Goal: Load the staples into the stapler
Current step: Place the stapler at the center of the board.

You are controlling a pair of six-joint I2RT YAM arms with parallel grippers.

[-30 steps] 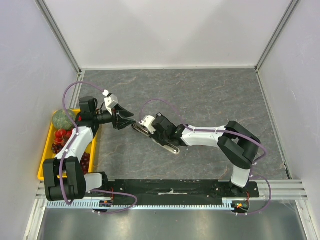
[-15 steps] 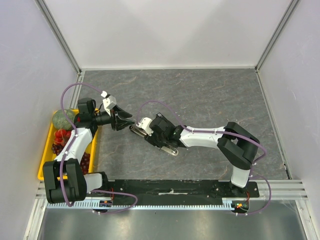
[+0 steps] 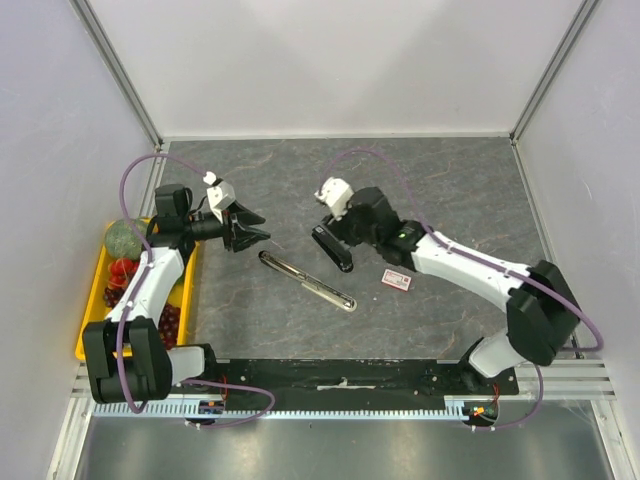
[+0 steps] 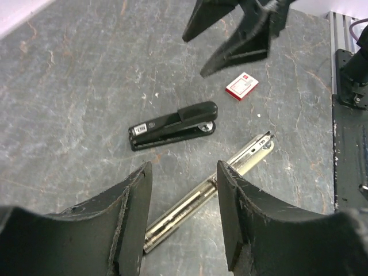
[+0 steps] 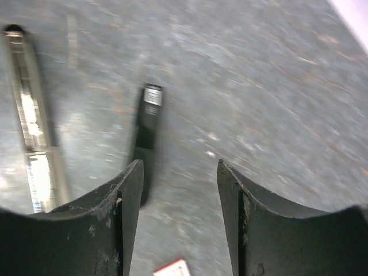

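Note:
A long silver stapler point(image 3: 306, 281) point(image 4: 207, 192) point(image 5: 31, 132) lies opened out flat on the table, channel up. A shut black stapler point(image 3: 335, 252) point(image 4: 172, 123) point(image 5: 146, 138) lies just behind it. The staples box point(image 3: 397, 280) point(image 4: 241, 86) point(image 5: 172, 268), white with red print, lies to their right. My right gripper point(image 3: 335, 228) point(image 4: 195, 54) point(image 5: 179, 169) hangs open and empty above the table, by the black stapler. My left gripper point(image 3: 262, 228) point(image 4: 184, 172) is open and empty, raised over the silver stapler's left end.
A yellow tray point(image 3: 85, 335) with fruit sits at the left edge beside the left arm. White walls close in the table on three sides.
My right gripper opened, let go of the silver stapler and swung up and to the back right, uncovering the black stapler and the staples box. My left gripper drew back slightly.

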